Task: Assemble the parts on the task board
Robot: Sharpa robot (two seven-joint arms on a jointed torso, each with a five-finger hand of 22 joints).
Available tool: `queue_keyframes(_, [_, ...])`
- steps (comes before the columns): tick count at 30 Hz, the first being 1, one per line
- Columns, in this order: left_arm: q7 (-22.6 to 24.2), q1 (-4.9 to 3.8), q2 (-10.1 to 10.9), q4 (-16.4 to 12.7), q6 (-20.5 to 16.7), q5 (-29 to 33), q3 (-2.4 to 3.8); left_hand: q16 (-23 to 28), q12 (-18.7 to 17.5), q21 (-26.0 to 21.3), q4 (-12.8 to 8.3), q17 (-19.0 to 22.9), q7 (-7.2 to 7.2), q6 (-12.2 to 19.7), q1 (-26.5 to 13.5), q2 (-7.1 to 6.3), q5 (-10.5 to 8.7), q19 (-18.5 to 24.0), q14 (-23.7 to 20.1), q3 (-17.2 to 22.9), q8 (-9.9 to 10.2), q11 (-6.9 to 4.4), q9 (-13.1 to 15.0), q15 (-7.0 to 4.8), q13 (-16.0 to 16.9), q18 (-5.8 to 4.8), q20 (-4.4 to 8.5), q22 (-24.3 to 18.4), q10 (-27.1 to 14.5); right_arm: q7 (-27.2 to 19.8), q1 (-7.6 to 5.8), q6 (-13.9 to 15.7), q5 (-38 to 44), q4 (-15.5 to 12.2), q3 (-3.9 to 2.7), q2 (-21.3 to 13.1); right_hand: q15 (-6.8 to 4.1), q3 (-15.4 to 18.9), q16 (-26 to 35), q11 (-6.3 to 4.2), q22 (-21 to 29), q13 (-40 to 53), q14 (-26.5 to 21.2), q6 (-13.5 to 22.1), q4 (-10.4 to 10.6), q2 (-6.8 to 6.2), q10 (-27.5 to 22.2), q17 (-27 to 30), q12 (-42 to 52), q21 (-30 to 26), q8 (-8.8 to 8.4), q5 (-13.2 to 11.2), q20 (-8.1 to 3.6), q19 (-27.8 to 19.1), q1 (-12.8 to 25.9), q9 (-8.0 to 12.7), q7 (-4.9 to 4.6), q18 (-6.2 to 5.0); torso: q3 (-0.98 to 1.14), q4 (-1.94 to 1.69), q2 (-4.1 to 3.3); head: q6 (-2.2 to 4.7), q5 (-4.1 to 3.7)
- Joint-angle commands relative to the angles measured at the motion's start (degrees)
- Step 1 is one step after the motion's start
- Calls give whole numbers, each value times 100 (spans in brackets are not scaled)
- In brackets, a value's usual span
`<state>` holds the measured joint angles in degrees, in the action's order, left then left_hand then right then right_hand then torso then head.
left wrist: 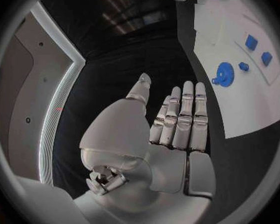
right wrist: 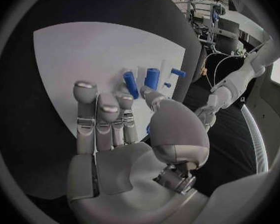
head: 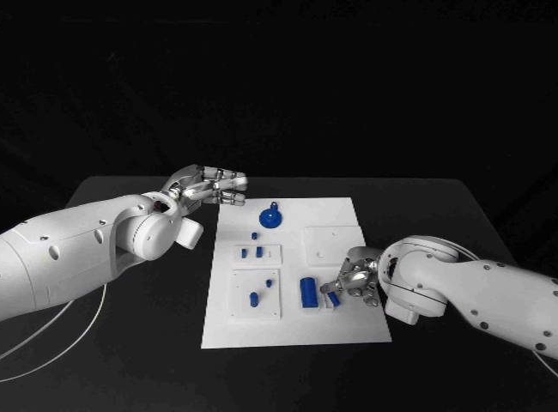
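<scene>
Fingers of right hand (head: 354,283) curl beside a blue cylinder (head: 307,292), lower centre; grasp cannot be told. Left hand (head: 209,186), upper left, fingers spread, empty. Blue gear (head: 269,219) lies loose on task board (head: 354,330); assembly judged barely begun

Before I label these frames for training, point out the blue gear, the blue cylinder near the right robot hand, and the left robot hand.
blue gear (head: 269,220), head view, on its round face.
blue cylinder (head: 309,292), head view, mid-length of its body.
left robot hand (left wrist: 177,119), left wrist view, on the straight fingers.
</scene>
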<state>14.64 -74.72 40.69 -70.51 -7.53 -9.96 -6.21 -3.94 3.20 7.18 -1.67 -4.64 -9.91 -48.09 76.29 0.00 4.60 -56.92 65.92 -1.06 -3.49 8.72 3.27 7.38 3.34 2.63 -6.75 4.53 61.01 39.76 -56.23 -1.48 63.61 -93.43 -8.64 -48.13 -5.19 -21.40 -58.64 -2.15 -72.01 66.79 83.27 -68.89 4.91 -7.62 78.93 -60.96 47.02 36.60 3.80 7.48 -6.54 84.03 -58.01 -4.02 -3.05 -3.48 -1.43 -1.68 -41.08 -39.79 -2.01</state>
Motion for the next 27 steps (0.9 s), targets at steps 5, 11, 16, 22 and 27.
queue_keyframes(5, [25,-3,-2,-1,76,-17,4,21,24,-24,22,-8,2,27,-5,-58,-33,29,-34,3,15,-3,-6,9,8,5,1,-5,-42,211,25,-175,50,-45,22,-18,3,-2,24,-7,17,-7,24,31,307,-123,15,10,-26,-22,-16,-416,9,279,53,-21,8,-46,5,3,-2,5,5])
queue_keyframes(11, [27,-3,-4,3,75,-17,4,21,24,-24,22,-8,2,27,-5,-58,-33,29,-34,3,15,-3,-6,9,8,5,1,-5,-42,224,25,-239,50,-54,21,-42,-3,40,11,-12,17,-1,28,4,472,-177,26,-8,-29,0,-12,-457,2,280,28,-23,15,-37,1,1,-3,-4,0])
queue_keyframes(16, [26,-3,0,4,80,-17,4,22,23,-24,42,-9,1,45,-20,-60,-31,29,-35,3,17,-2,-7,10,8,5,0,-5,-48,247,25,-354,50,-60,21,-81,-17,81,-5,-22,-27,9,28,-18,536,-184,46,-31,-29,118,-13,-462,-16,292,34,-19,24,-30,2,-2,-2,-8,-3])
queue_keyframes(22, [17,-3,2,4,90,-17,4,21,24,-24,42,-10,2,45,-17,-55,-18,27,-33,7,17,-3,-6,9,8,5,0,-5,-47,258,26,-416,50,-80,20,-98,-13,46,13,-21,-33,0,33,-19,512,-141,62,-23,-81,132,-14,-449,-10,284,-6,-19,22,-32,1,0,-2,15,-1])
queue_keyframes(27, [2,-3,6,5,100,-17,4,22,23,-24,59,-10,0,54,-34,-39,-14,27,-32,7,18,-1,-7,10,8,6,0,-5,-52,255,27,-641,-62,-108,19,-118,-14,23,-11,-23,-63,18,39,-23,496,-95,75,-39,-58,219,-15,-452,-10,296,48,-20,24,-31,4,0,-4,12,2])
